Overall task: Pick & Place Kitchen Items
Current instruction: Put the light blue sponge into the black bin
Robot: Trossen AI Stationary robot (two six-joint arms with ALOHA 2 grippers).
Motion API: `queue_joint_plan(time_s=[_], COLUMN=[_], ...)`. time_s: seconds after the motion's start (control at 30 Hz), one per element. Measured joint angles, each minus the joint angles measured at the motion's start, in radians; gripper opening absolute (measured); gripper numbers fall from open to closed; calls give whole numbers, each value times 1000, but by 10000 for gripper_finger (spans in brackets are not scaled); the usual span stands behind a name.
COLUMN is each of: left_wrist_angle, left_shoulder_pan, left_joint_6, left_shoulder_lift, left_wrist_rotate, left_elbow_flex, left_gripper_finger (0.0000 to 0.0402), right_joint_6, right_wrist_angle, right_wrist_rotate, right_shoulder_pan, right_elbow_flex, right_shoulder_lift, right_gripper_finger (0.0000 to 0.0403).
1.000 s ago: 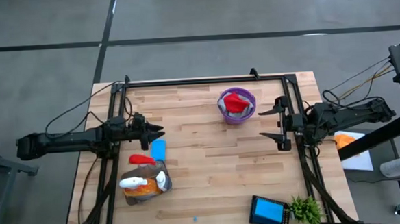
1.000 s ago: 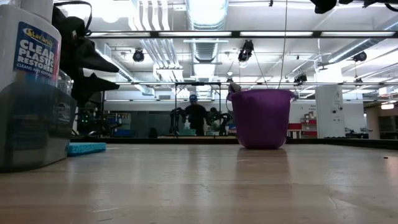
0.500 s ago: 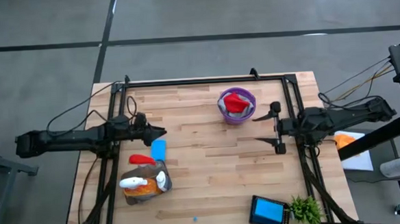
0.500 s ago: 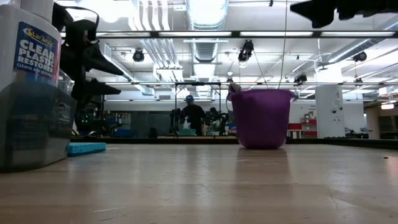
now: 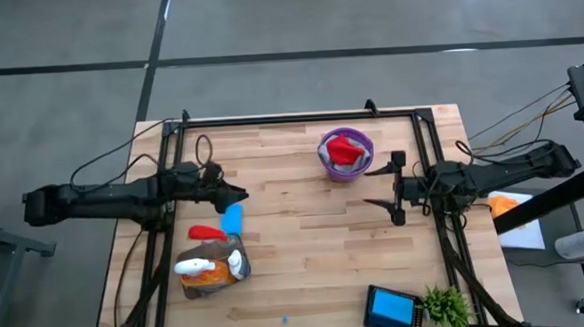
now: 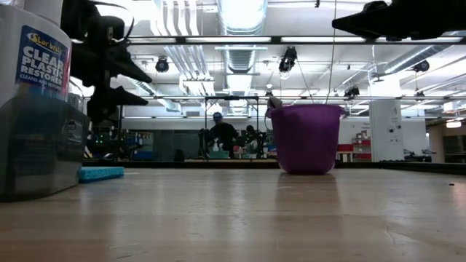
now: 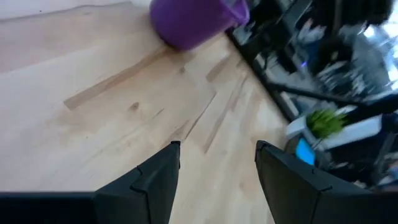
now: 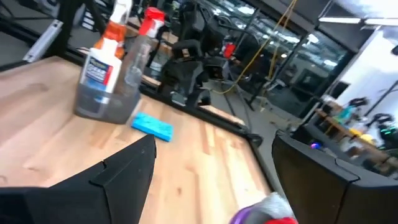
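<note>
Wooden tabletop (image 5: 306, 243) is seen from above. A blue sponge (image 5: 231, 219) lies just beside and below the left end effector (image 5: 236, 194), its long axis running toward the front edge. Both end effectors are spread and empty; the right end effector (image 5: 386, 191) hovers well apart.

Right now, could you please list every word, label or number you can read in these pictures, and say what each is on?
"CLEAR PLASTIC RESTORE...": white bottle, low view; the line is cut off by the bottle's curve.
Brand oval above it, perhaps "Star brite": too small to be sure.
Small line under the big words: too small to read.
Label on the orange-capped spray bottle, right wrist view: blurred, unreadable.
Blue screen of the tablet: nothing readable.
</note>
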Motion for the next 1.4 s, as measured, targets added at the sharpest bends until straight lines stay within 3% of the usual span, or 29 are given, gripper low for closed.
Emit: queue_joint_plan(time_s=[0.17,0.5,0.77,1.13,1.4], left_wrist_angle=[-161,-481,-789,-916,-985], left_shoulder_pan=[-6,-6,-6,-6,-6], left_joint_6=[129,350,441,547,588], left_shoulder_lift=[90,354,615,775,805], left_wrist_rotate=[-3,-27,-34,-47,-193], left_elbow_flex=[126,420,608,653,652], left_gripper_finger=[228,341,350,350,350], right_joint_6=[-30,-24,-23,-22,-22], right_wrist_angle=[-13,-121,-137,-146,-144], right_wrist_rotate=[5,51,77,80,80], right_shoulder_pan=[-14,-19,-18,-18,-19], right_elbow_flex=[6,6,6,6,5], right_shoulder_lift=[-20,-50,-48,-46,-34], right_gripper_finger=[313,313,313,313,313])
